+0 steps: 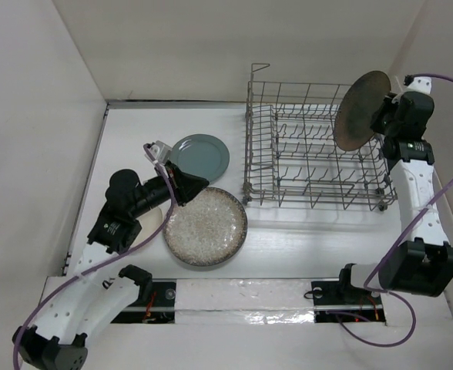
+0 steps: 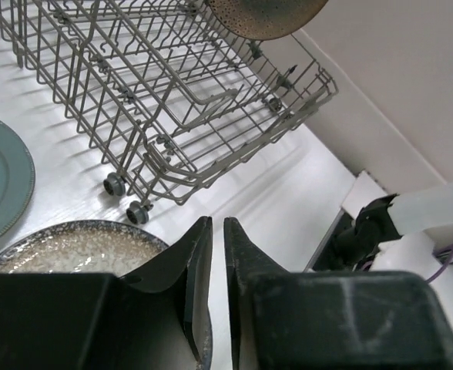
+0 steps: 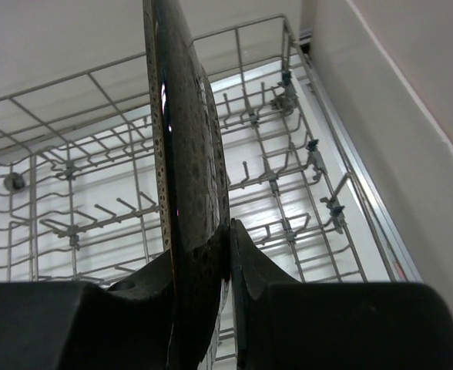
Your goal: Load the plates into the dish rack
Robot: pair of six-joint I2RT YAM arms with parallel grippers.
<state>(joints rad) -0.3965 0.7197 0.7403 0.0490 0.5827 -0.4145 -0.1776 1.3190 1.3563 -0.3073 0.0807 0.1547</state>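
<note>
Brown round plate (image 1: pixel 360 112) clamped upright in right end effector (image 1: pixel 379 116) at grey wire dish rack's (image 1: pixel 303 166) 3 o'clock end; left end effector (image 2: pixel 218 225) nearly together high above speckled beige-grey plate, grip unclear.

No text, brand, number or sign can be read in any view. One small pale marking (image 1: pixel 112 228) sits on the black joint of the left arm (image 1: pixel 126 202), well left of the dish rack (image 1: pixel 311 146). Its print is too small to make out.

A white table (image 1: pixel 303 247) sits enclosed by plain pale beige walls (image 1: pixel 172 46).
</note>
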